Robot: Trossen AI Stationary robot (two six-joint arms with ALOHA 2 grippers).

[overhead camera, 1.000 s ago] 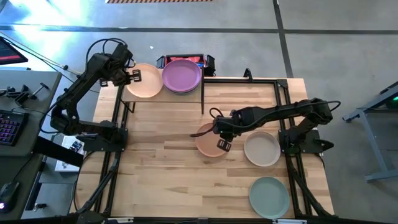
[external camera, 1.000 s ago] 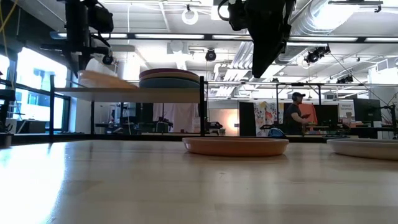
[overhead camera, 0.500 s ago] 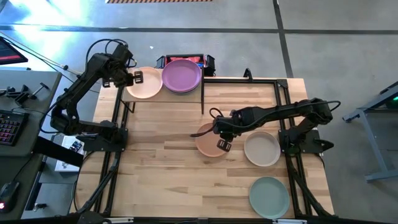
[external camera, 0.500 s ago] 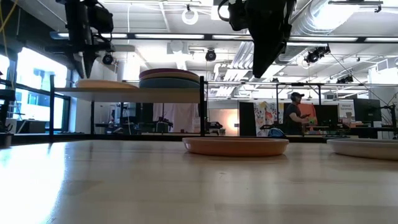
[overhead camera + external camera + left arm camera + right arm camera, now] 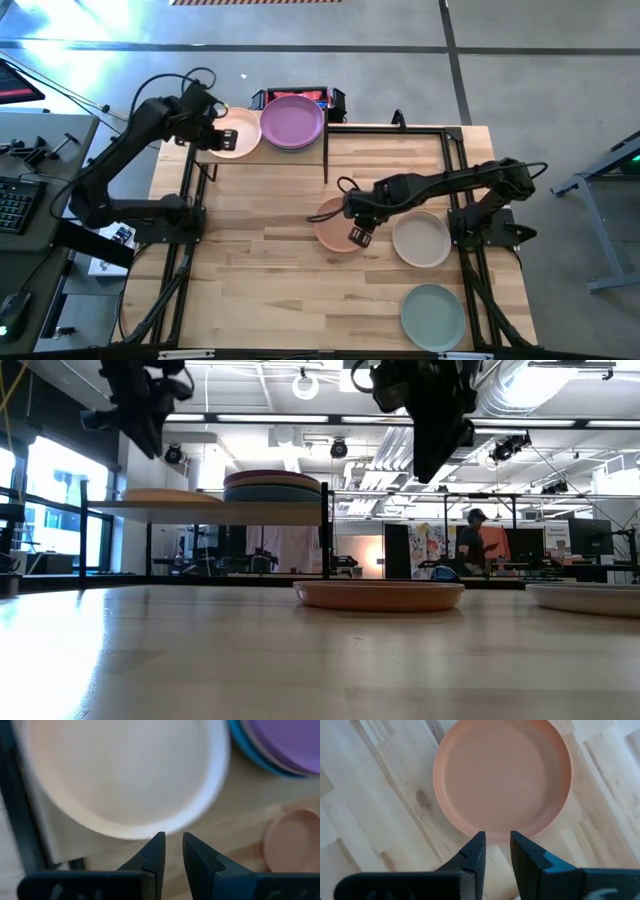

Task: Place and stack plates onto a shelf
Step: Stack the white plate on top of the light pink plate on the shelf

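Observation:
The peach plate [image 5: 240, 140] [image 5: 125, 770] lies flat on the left half of the shelf [image 5: 225, 510]. Beside it on the shelf stands a stack topped by the purple plate [image 5: 292, 122] [image 5: 272, 484], with a blue rim [image 5: 245, 750] showing under it. My left gripper [image 5: 226, 134] [image 5: 171, 844] hovers above the peach plate's near edge, narrowly open and touching nothing. The terracotta plate [image 5: 335, 226] [image 5: 502, 780] rests on the tabletop. My right gripper [image 5: 357, 236] [image 5: 495, 842] hangs open well above its rim [image 5: 435, 460].
A cream plate [image 5: 421, 240] and a sage green plate [image 5: 433, 315] lie on the tabletop toward its right and near-right. A black and red box [image 5: 300, 96] sits behind the shelf. Black frame bars [image 5: 455, 160] run along the table's sides. A person [image 5: 472, 545] stands far off in the room.
The peach plate, tilted on the shelf a second ago, has come down flat on it. My left gripper has since risen clear of the plate and shifted a little toward the shelf's middle. My right gripper has stayed above the terracotta plate.

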